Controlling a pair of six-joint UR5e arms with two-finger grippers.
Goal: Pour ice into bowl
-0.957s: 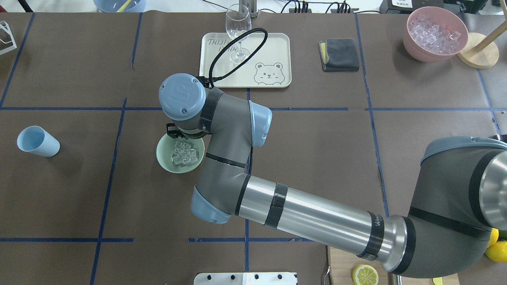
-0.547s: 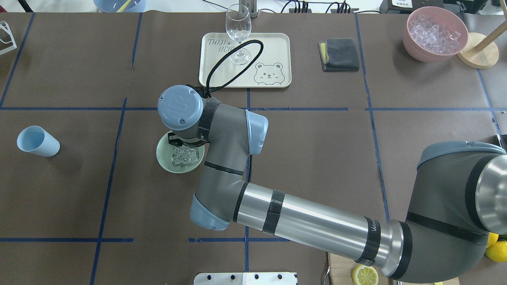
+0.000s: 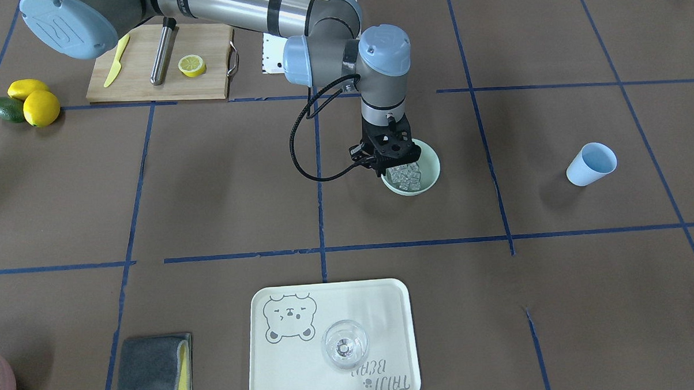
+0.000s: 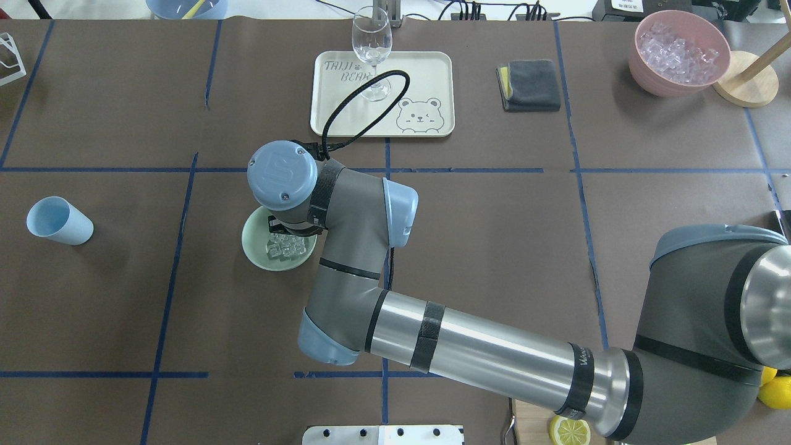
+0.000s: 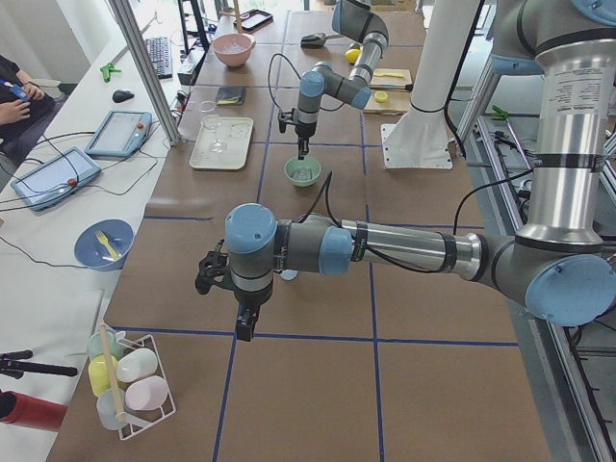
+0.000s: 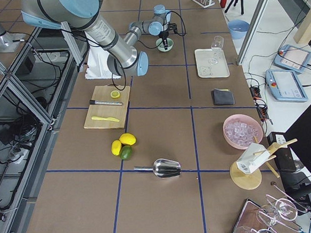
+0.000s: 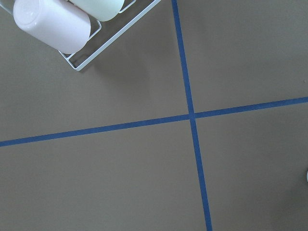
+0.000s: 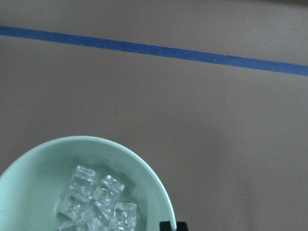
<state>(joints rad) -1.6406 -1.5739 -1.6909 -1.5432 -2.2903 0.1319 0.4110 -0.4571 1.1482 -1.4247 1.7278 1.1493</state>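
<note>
The mint-green bowl (image 4: 252,246) stands at the table's left-centre and holds the ice (image 4: 282,248), a small heap of clear cubes. It also shows in the front view (image 3: 431,168) with the ice (image 3: 407,177). My right arm reaches across, and the right gripper (image 3: 384,169) points down at the bowl's rim. In the right wrist view two black fingertips (image 8: 166,225) sit close together at the rim of the bowl (image 8: 43,161), beside the ice (image 8: 98,197). The left gripper (image 5: 244,332) hangs over bare table. I cannot tell if it is open.
A blue cup (image 4: 59,220) sits far left. A cream tray (image 4: 426,74) with a wine glass (image 4: 372,43) is at the back. A grey cloth (image 4: 531,85) and a pink container of ice (image 4: 678,52) are back right. A cutting board (image 3: 147,81) lies near the robot's base.
The right wrist has moved back toward the robot's base and further over the bowl. The bowl has shifted slightly to the left.
</note>
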